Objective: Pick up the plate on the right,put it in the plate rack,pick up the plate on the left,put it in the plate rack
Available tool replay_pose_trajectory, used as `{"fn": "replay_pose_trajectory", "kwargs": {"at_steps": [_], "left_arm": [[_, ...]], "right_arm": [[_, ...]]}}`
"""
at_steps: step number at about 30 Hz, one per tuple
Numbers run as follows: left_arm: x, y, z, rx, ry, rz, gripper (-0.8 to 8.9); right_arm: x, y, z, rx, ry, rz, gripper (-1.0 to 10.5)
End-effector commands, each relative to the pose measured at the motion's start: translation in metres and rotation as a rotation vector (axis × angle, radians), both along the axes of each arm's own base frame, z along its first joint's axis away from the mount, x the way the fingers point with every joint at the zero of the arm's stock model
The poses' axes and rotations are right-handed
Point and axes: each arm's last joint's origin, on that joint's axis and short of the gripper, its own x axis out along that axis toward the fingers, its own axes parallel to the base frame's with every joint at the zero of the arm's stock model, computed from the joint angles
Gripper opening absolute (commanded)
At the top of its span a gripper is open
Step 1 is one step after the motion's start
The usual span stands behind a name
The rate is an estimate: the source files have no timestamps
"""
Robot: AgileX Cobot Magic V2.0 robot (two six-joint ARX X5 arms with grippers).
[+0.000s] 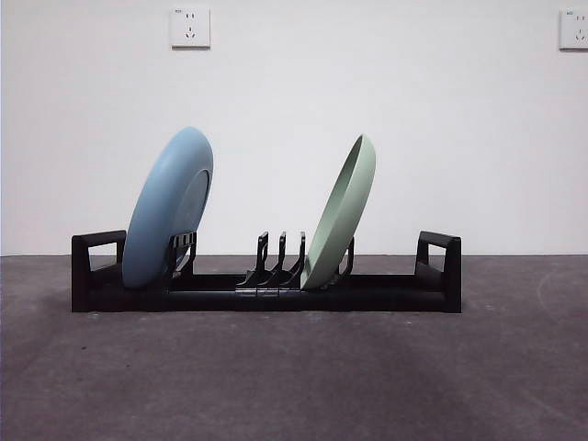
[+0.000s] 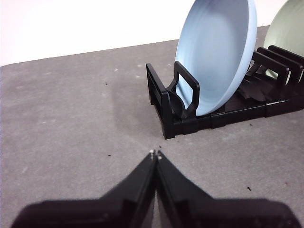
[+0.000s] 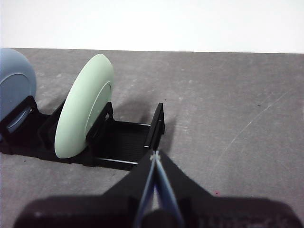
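1 plate rack (image 1: 367, 292) on the grey table (image 1: 294, 386), 2 plates in it. Blue plate (image 1: 165, 216) stands on edge at the left end, tilted right. Green plate (image 1: 342, 213) sits right of centre, also tilted right, 3 bare prongs (image 1: 280, 257) between them. Left gripper (image 2: 156, 154) clenched, holding nothing, back from the rack. Right gripper (image 3: 153, 156) clenched, holding nothing, back from the rack and high over the table.

Two plates: one blue plate (image 1: 168, 209), one green plate (image 1: 341, 213). One plate rack (image 1: 276, 292), black, with two boxy loop ends. Two wall sockets (image 1: 190, 27) on the white wall. Two grippers: left gripper (image 2: 155, 155), right gripper (image 3: 154, 156).
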Motion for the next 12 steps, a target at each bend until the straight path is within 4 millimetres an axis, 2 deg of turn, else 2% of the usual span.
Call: {"fn": "replay_pose_trajectory", "kwargs": {"at_steps": [1, 6, 12], "left_arm": [[0.001, 0.0, -0.004, -0.008, 0.01, 0.001, -0.03], [0.001, 0.0, -0.004, -0.008, 0.01, 0.001, -0.03], [0.001, 0.0, -0.004, -0.008, 0.01, 0.001, -0.03]], "right_arm": [[0.0, 0.0, -0.002, 0.008, 0.005, -0.005, 0.0], [-0.002, 0.0, -0.001, 0.009, 0.001, -0.004, 0.0], [-0.016, -0.011, 0.006, -0.027, -0.095, -0.159, 0.0]]}}
